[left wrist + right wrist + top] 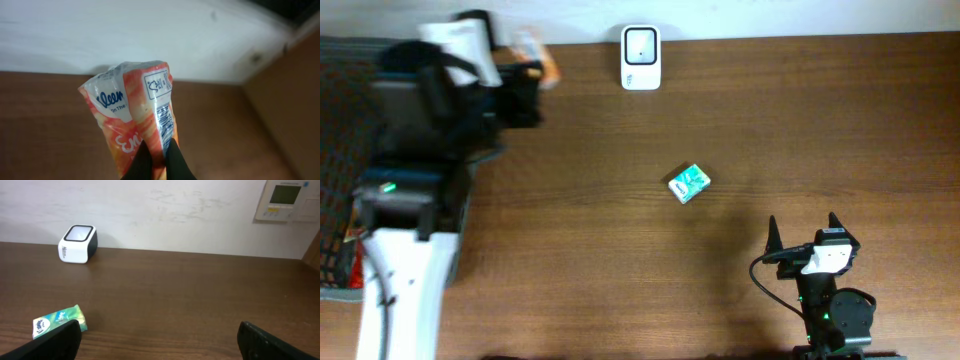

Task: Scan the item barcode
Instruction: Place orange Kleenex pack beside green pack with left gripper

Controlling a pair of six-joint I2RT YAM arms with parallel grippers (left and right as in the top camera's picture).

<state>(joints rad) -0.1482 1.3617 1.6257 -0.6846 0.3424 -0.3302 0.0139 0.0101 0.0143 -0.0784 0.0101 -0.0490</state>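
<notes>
My left gripper (159, 157) is shut on an orange and white tissue pack (135, 115), pinching its lower end, with a blue barcode (165, 120) along the pack's right side. From overhead the pack (538, 58) is held near the table's far left edge, left of the white scanner (641, 57). A green tissue pack (689, 183) lies mid-table. My right gripper (803, 232) rests open near the front, nothing between its fingers (55, 342). The right wrist view shows the scanner (78, 243) far off and the green pack (57, 321) by the left finger.
A dark mesh basket (338, 150) stands at the table's left end under the left arm. A white wall runs behind the table's far edge, with a control panel (285, 200) on it at the right.
</notes>
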